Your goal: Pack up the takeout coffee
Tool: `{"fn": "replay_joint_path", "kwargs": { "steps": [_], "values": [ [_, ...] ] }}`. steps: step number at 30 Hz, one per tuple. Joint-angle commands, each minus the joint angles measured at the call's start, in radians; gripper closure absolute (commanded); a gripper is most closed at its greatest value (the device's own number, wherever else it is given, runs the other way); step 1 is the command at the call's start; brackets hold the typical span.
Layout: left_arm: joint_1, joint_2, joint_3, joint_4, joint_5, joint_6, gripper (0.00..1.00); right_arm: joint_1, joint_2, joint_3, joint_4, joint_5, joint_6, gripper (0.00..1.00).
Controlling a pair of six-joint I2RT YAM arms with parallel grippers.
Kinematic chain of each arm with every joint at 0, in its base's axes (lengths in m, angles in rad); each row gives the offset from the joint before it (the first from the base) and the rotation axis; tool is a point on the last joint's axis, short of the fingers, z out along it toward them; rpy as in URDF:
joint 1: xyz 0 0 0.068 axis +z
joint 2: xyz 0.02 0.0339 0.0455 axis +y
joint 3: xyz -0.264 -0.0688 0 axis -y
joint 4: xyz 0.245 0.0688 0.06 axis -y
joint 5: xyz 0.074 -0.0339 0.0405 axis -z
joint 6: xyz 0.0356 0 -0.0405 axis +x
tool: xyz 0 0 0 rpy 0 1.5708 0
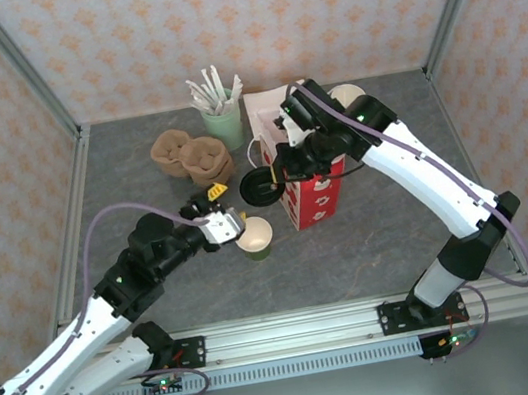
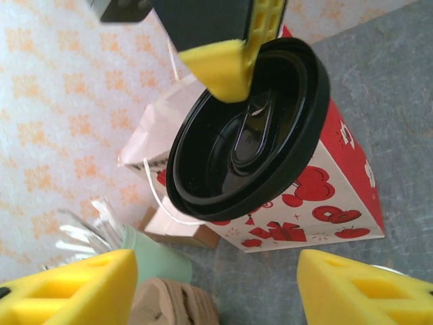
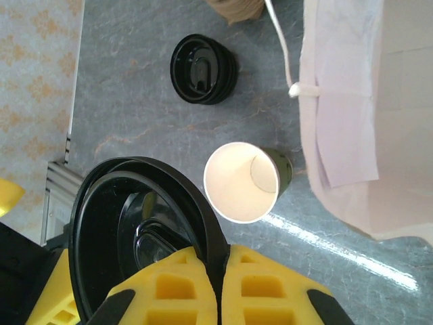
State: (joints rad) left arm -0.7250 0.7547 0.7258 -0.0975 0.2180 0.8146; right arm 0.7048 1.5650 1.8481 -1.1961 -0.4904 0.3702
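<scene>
The takeout coffee's dark-green paper cup [image 1: 254,238] [image 3: 242,181] stands upright on the table with no lid on it, and its cream inside shows. My right gripper [image 3: 222,271] [image 1: 277,167] is shut on the rim of a round black plastic lid [image 3: 135,230] [image 2: 247,132]. It holds the lid tilted in the air, up and slightly right of the cup and in front of the red-and-white bag [image 1: 314,194] [image 2: 338,189]. My left gripper [image 2: 216,284] [image 1: 229,209] is open just left of the cup, with nothing between its fingers.
A stack of black lids [image 3: 203,69] lies on the table beyond the cup. A pale mint cup of white sticks [image 1: 223,123] and brown pulp cup carriers [image 1: 191,157] stand at the back left. The bag's open top [image 3: 365,101] is right of the cup.
</scene>
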Motion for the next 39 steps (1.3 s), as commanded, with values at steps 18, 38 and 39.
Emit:
{"fn": "replay_joint_path", "kwargs": {
  "steps": [18, 38, 39],
  "values": [
    [-0.004, 0.03, 0.028, -0.022, 0.156, 0.1, 0.55, -0.008, 0.035, -0.001, -0.045, -0.103, -0.049, 0.92],
    [-0.004, 0.049, 0.055, -0.035, 0.16, 0.097, 0.72, -0.008, 0.05, -0.004, -0.043, -0.136, -0.059, 0.92],
    [-0.003, 0.049, 0.056, -0.037, 0.158, 0.099, 0.74, -0.008, 0.049, -0.005, -0.043, -0.135, -0.061, 0.92]
  ]
}}
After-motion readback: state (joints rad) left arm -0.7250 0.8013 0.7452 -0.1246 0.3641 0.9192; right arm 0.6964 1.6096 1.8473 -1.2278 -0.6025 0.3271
